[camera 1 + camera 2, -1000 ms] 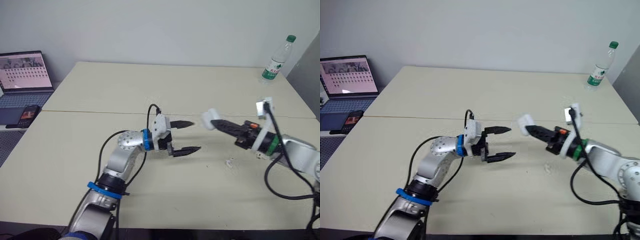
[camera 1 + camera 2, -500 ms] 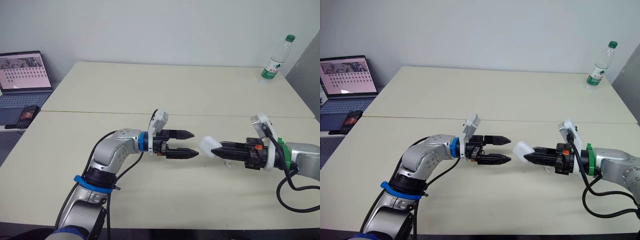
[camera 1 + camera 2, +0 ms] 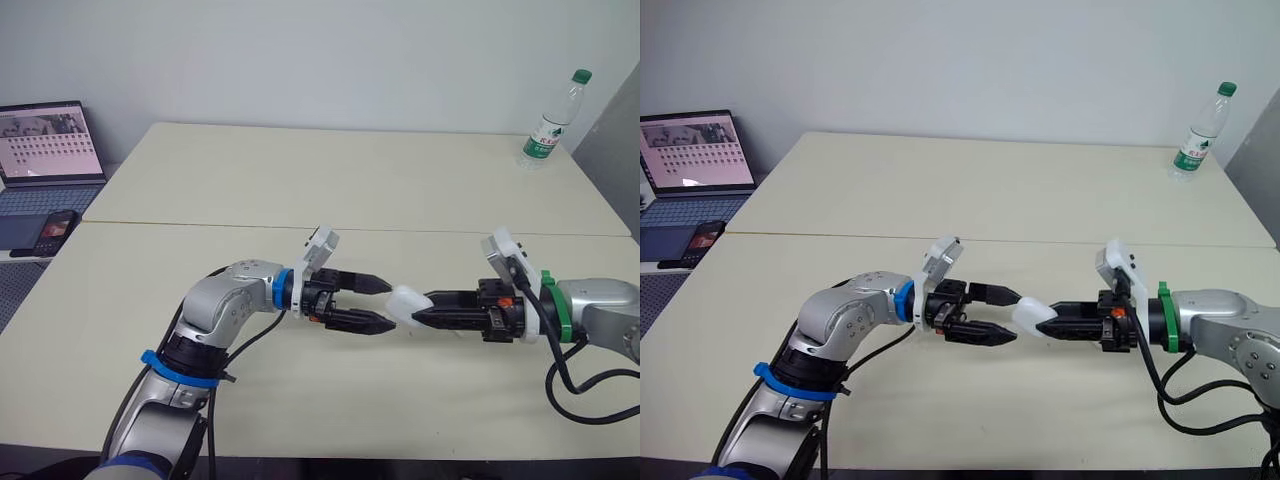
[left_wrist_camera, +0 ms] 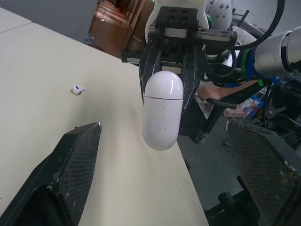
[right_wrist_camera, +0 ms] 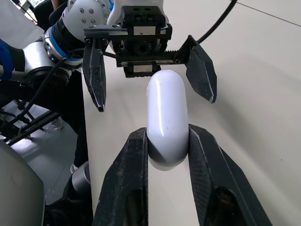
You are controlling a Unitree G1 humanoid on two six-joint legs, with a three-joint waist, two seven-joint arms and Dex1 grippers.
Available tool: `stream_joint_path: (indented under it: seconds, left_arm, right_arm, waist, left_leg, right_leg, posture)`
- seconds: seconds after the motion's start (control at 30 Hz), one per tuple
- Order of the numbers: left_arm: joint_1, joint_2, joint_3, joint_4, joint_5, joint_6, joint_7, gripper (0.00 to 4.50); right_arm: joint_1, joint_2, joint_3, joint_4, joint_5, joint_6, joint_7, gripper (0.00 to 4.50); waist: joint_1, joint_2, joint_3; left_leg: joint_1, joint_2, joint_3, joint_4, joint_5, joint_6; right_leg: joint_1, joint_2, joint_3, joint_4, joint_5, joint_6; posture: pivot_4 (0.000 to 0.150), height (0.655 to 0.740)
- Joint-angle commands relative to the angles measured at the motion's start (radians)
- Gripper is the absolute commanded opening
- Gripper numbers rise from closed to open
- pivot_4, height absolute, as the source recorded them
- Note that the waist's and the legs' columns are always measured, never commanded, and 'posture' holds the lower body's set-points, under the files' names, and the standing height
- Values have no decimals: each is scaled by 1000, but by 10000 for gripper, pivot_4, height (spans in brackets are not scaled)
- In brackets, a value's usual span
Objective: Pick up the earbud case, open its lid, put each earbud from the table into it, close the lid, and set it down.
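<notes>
- The right jaws are gripping the earbud case (image 4: 162, 113): the two black fingers (image 5: 136, 179) are pressing on opposite sides of the white shell.
- The case is hanging clear of the bench (image 3: 300, 180), with its rounded free end projecting past the right jaws' tips toward the left jaws.
- The left jaws are standing open, fingers spread wide. The free end of the case is sitting in the gap between them, with clear space showing on either side; neither left finger (image 4: 77, 155) is touching it.
- The two sets of jaws are facing each other tip to tip, roughly level, with the case bridging the space between them.
- The lid is sitting closed. A seam line is showing across the shell at the end nearer the right jaws.
- One earbud (image 4: 78, 89) is lying on the bench near the right jaws, off to one side, apart from the case and from both sets of jaws.
- A water bottle (image 3: 548, 125) is standing upright at the far bench corner, well beyond the right jaws.
- A laptop (image 3: 50, 145) and a phone (image 3: 55, 228) are resting off the bench, well away on the left jaws' side.
</notes>
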Motion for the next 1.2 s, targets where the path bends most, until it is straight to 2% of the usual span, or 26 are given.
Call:
stream_joint_path:
  seconds: [0.03, 0.33, 0.37, 0.43, 0.53, 0.73, 1.1, 1.2]
  left_arm:
    - [-3, -2, 0, -31, -17, -6, -7, 44651]
    - [0, 0, -10, -23, -2, -17, -11, 44651]
    - [-1, -1, -11, -21, 1, -20, -9, 42941]
    - [-1, -3, -12, -15, 4, -21, -6, 38281]
    - [2, 0, -13, -16, 2, -19, -11, 28941]
    - [1, -7, -11, -23, -10, -13, -17, 8389]
    - [0, -9, -15, -13, 0, -25, -26, 7455]
    - [-1, -10, -16, 1, 17, -37, -16, 7456]
  right_arm:
    - [-23, 8, -10, -32, -11, -8, 15, 7607]
    - [-23, 32, -9, -47, -23, -8, 19, 7607]
    - [-22, 36, -8, -50, -23, -7, 17, 7607]
    - [-17, 43, -6, -58, -23, -6, 14, 7607]
    - [-14, 51, -6, -65, -23, -5, 9, 7607]
    - [-12, 58, -5, -71, -30, -5, 8, 7607]
    - [-13, 65, 23, -60, -139, -46, 12, 7607]
    - [-14, 73, 11, -61, -173, -63, -7, 18204]
  waist:
    - [0, 0, 0]
    - [0, 0, 0]
    - [0, 0, 0]
    - [0, 0, 0]
    - [0, 0, 0]
    - [0, 0, 0]
    - [0, 0, 0]
    - [0, 0, 0]
  left_leg:
    - [0, 0, 0, 0, 0, 0]
    - [0, 0, 0, 0, 0, 0]
    - [0, 0, 0, 0, 0, 0]
    - [0, 0, 0, 0, 0, 0]
    - [0, 0, 0, 0, 0, 0]
    - [0, 0, 0, 0, 0, 0]
    - [0, 0, 0, 0, 0, 0]
    - [0, 0, 0, 0, 0, 0]
  right_leg:
    - [0, 0, 0, 0, 0, 0]
    - [0, 0, 0, 0, 0, 0]
    - [0, 0, 0, 0, 0, 0]
    - [0, 0, 0, 0, 0, 0]
    - [0, 0, 0, 0, 0, 0]
    - [0, 0, 0, 0, 0, 0]
    - [0, 0, 0, 0, 0, 0]
    - [0, 0, 0, 0, 0, 0]
  posture:
    - [1500, 7362]
    - [1500, 7362]
    - [1500, 7362]
    - [1500, 7362]
    - [1500, 7362]
    - [1500, 7362]
    - [1500, 7362]
    - [1500, 7362]
